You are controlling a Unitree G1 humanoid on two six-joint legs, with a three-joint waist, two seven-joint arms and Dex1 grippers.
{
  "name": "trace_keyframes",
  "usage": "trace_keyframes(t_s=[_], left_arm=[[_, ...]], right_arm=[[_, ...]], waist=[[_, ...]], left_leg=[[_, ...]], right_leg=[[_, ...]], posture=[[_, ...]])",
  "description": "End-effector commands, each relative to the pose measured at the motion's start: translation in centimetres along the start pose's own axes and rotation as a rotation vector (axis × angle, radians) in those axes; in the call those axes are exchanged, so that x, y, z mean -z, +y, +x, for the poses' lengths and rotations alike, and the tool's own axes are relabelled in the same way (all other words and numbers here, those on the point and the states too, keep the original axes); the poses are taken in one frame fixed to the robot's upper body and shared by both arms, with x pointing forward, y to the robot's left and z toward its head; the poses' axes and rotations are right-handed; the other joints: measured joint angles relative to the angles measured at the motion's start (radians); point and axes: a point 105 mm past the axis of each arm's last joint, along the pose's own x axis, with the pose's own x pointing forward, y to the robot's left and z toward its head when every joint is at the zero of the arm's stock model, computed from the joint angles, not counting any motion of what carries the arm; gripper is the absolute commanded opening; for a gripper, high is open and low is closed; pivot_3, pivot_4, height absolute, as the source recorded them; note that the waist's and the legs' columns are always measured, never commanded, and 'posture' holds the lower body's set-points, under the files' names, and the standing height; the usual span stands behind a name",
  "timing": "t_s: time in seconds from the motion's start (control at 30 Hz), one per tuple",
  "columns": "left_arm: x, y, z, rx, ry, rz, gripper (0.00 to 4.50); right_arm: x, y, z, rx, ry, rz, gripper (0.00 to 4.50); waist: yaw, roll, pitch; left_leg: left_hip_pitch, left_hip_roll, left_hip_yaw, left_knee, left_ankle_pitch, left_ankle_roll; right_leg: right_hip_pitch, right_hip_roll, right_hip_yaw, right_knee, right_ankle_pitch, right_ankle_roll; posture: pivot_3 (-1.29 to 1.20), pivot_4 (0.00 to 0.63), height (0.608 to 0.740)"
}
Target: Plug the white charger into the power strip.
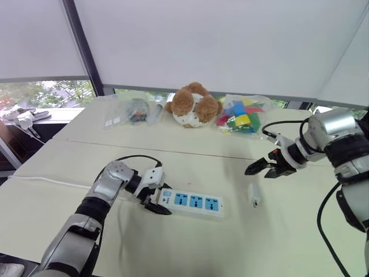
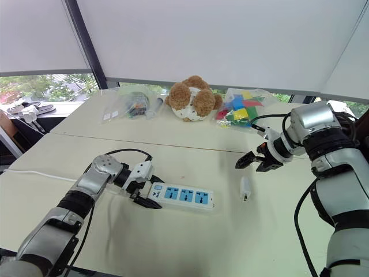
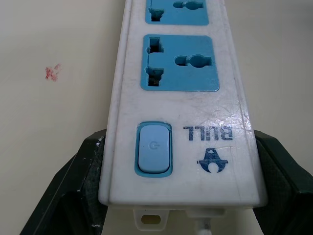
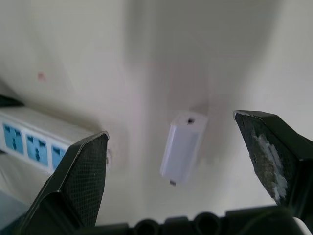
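our left gripper [image 1: 157, 203] clamps the switch end of the power strip [image 1: 193, 202] by both long edges; our right gripper [image 1: 262, 170] hangs spread above the charger [image 1: 254, 195], open table [image 1: 277, 231] all around it.

Bright, even daylight from behind the white blinds [image 1: 219, 40] and through the window strip [image 1: 46, 95] beneath them. Diffuse and soft across the pale table [image 1: 190, 242]; faint, soft-edged shadows beside the charger [image 4: 183, 147] and under the plush bear [image 1: 194, 105]. Mild sheen on the plastic of the power strip [image 3: 181, 110], close up in the left wrist view.
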Motion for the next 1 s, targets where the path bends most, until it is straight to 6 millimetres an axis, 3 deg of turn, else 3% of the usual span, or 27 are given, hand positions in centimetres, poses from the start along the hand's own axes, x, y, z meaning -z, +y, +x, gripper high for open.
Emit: trace_keyframes(t_s=[0.03,0.3,0.7,0.8,1.0], left_arm=[[0.9,-0.7,0.8,0.027,0.028,-0.028,3.07],[1.2,0.3,0.6,-0.016,0.044,-0.049,3.07],[0.8,0.0,0.9,-0.010,0.016,-0.055,3.07],[0.8,-0.1,1.1,-0.015,0.013,-0.057,3.07],[1.0,-0.3,1.0,-0.023,0.014,-0.065,3.07]], right_arm=[[-0.2,0.7,-0.5,-0.007,0.007,-0.039,4.50],[0.9,0.3,1.5,0.004,0.078,-0.031,4.50],[1.1,-0.8,4.1,0.065,0.114,-0.032,4.50],[1.2,-1.2,4.8,0.088,0.119,-0.051,3.70],[1.2,-2.0,4.8,0.114,0.113,-0.028,0.81]], waist=[[0.000,0.000,0.000],[0.001,0.002,-0.001],[0.000,0.002,-0.001],[0.001,0.002,-0.001],[0.001,0.003,-0.002]], left_leg=[[0.000,0.000,0.000,0.000,0.000,0.000],[0.000,0.000,0.000,0.003,0.000,0.000],[0.000,0.000,0.000,0.010,-0.001,0.002],[0.000,0.000,0.000,0.010,-0.001,0.002],[0.000,0.000,-0.001,0.010,-0.001,0.002]], right_leg=[[0.000,0.000,0.000,0.000,0.000,0.000],[0.001,0.000,0.000,0.001,0.000,0.000],[0.002,0.000,0.000,0.004,0.000,0.000],[0.002,0.000,0.000,0.004,0.000,0.000],[0.003,0.000,0.000,0.004,0.000,0.000]], posture=[[0.00,0.150,0.739],[0.00,0.150,0.739],[0.00,0.150,0.739],[0.00,0.150,0.739],[0.00,0.150,0.739]])
